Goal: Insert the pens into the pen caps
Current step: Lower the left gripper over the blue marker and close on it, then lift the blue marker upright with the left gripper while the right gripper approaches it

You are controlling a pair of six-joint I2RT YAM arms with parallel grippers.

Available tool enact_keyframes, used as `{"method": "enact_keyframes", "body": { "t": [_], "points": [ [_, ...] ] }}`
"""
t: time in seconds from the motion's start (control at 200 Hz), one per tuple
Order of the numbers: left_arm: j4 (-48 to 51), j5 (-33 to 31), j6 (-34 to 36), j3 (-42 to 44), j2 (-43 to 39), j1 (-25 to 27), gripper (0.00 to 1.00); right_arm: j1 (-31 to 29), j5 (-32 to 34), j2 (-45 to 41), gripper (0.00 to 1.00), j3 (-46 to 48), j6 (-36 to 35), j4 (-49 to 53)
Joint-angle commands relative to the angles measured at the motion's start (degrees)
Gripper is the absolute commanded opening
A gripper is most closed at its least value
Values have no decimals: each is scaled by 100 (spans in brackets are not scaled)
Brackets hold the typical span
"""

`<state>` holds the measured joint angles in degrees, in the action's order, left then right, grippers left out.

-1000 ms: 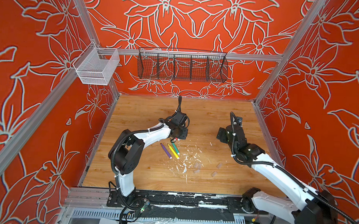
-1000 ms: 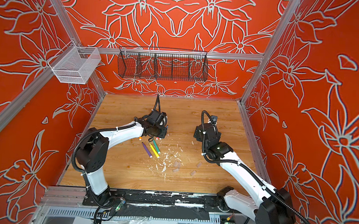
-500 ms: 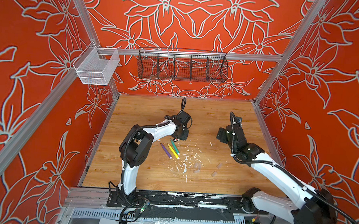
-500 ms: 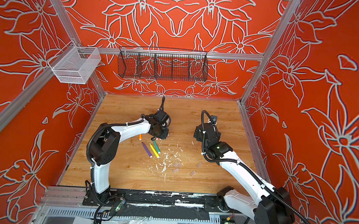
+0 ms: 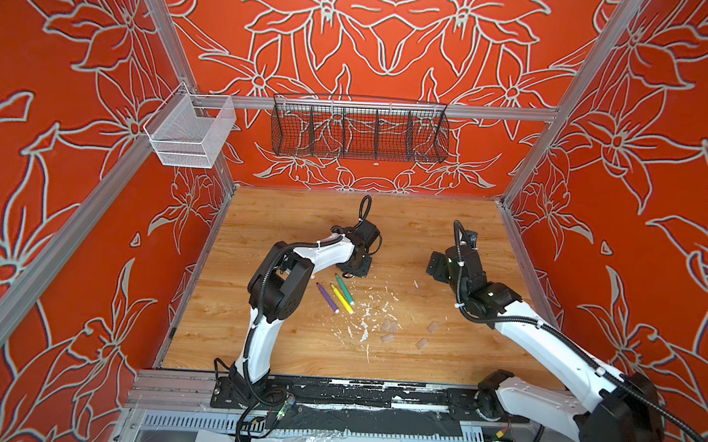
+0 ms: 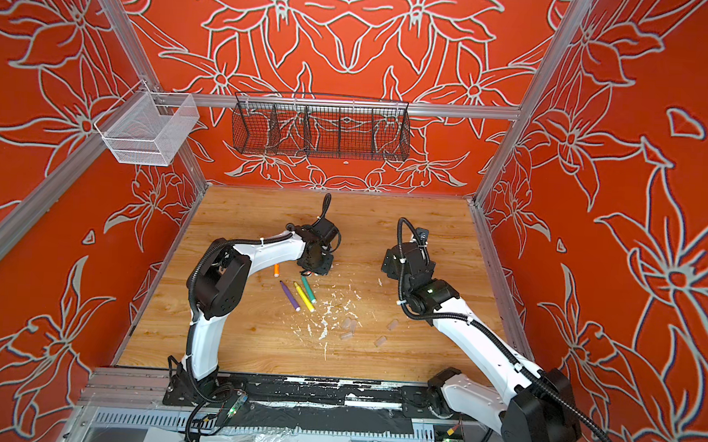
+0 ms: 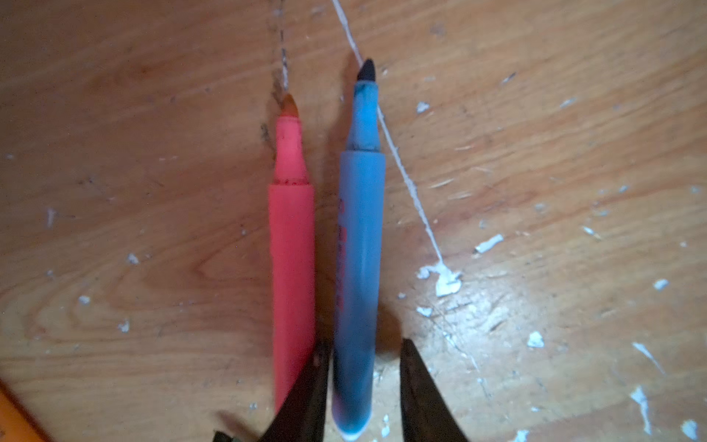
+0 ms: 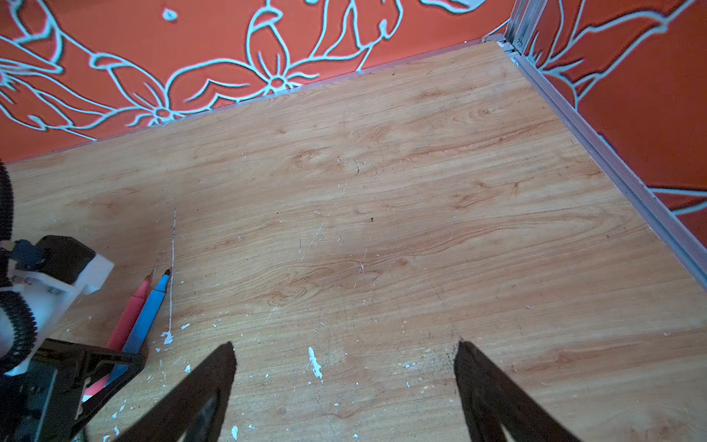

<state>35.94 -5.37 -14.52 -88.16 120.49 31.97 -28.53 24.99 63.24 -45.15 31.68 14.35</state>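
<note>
Jaws of the left gripper (image 7: pixel 365 344) sit slightly apart astride the blue plastic marker pen (image 7: pixel 359 248); right gripper (image 8: pixel 344 344) gapes wide.

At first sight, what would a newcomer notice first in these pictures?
The red flowered walls dominate. On the table, the purple pen, yellow pen and green pen lie side by side, with clear pen caps nearer the front. The left gripper straddles the blue pen, beside the pink pen.

The hand (image 7: pixel 364 343) straddles the blue pen (image 7: pixel 359 237), apparently loosely, beside the pink pen (image 7: pixel 292 260).
</note>
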Motion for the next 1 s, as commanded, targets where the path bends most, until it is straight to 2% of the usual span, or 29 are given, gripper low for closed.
{"method": "enact_keyframes", "body": {
  "t": [0.0,0.41,0.751,0.886,0.991],
  "points": [
    [285,25,13,-150,157,-50,30,33,-71,30,91,-30,60,53],
    [636,18,-56,-471,497,-90,25,45,-122,64,91,-15,110,33],
    [690,88,-54,-519,555,-103,11,50,-271,113,91,-21,153,23],
    [414,282,-69,-297,287,-95,6,50,-400,151,91,-36,173,12],
    [-155,467,-38,286,-358,-59,3,57,-761,141,90,3,207,-126]
  ]
}}
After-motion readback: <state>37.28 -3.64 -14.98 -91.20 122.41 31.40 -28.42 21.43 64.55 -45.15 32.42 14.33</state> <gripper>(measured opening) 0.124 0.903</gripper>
